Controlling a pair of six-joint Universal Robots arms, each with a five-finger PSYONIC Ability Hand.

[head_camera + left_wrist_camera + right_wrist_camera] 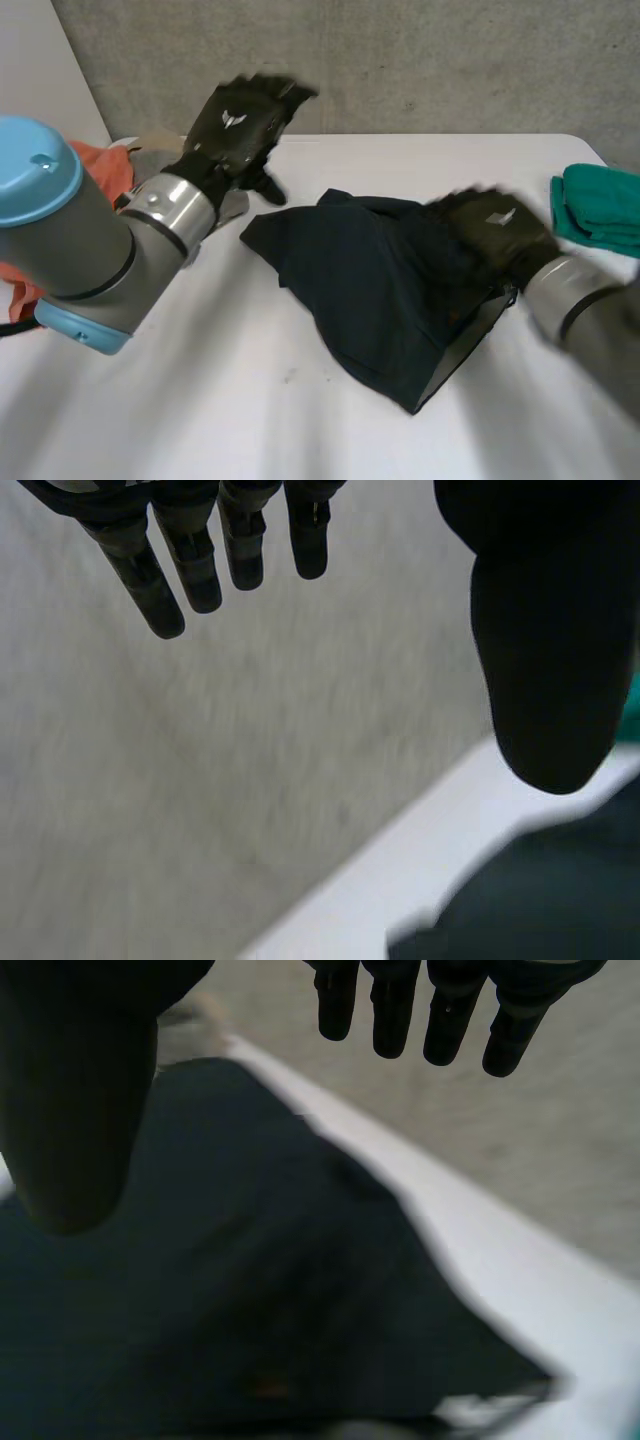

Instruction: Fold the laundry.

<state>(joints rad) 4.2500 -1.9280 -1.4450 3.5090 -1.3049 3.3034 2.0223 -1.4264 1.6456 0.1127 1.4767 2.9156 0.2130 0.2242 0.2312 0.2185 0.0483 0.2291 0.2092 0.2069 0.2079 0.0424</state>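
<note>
A: Where is the dark navy garment (pixel 370 290)?
B: Crumpled mid-table (pixel 250 400), its right part beneath the right hand (pixel 495 232), whose fingers are straight, released.
A: And the left hand (pixel 235 122)?
B: Raised at far left, fingers straight, grasping nothing.

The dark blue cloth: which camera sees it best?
The head view. There the whole dark blue cloth lies crumpled on the white table, with the right hand at its right side. The right wrist view gives a stretch of it under the open hand, and the left wrist view one corner beside the left hand.
</note>
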